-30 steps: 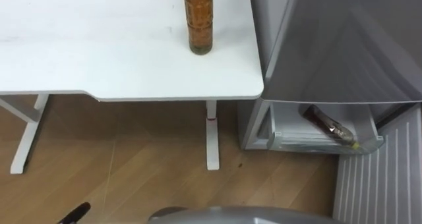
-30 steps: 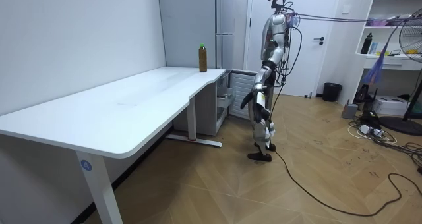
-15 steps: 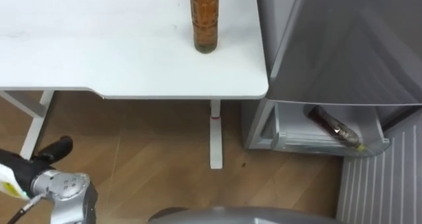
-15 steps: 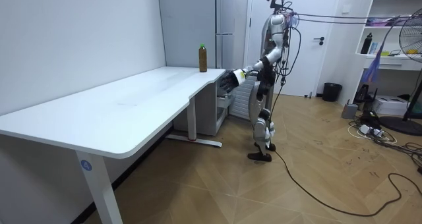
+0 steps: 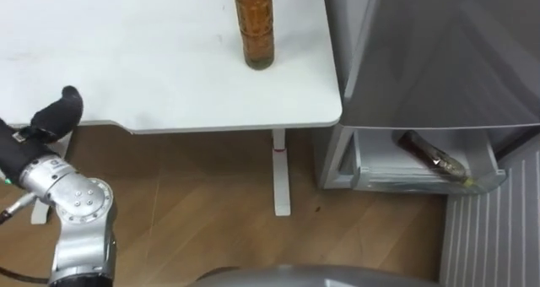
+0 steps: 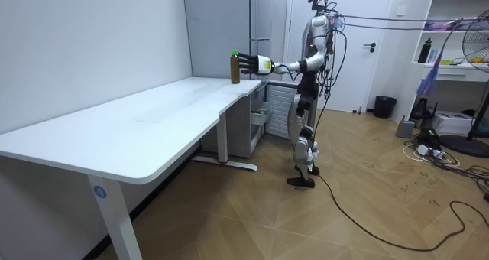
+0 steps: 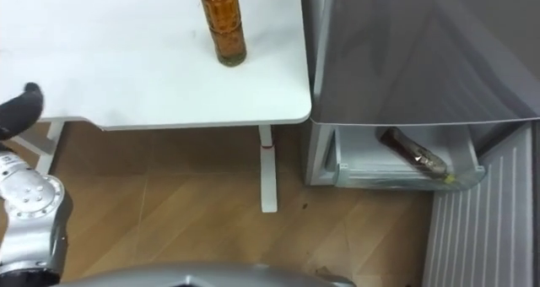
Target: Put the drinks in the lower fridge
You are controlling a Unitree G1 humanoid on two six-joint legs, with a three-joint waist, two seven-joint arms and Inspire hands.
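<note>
left robot hand (image 6: 248,61) out level over the table (image 5: 126,67), fingers spread open, bottle (image 5: 256,25) well apart.

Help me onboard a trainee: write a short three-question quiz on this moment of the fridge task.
1. True or false: the left hand is gripping the upright bottle on the table.
2. Where does the second bottle lie? A) on the floor. B) in the open lower fridge drawer. C) on the table beside the first.
3. Fill the gap: in the room view, the raised left hand's fingers are spread, so the hand is ____ (open or shut).

Key: 1 false, the eye views show the hand well apart from the bottle; 2 B; 3 open.
</note>
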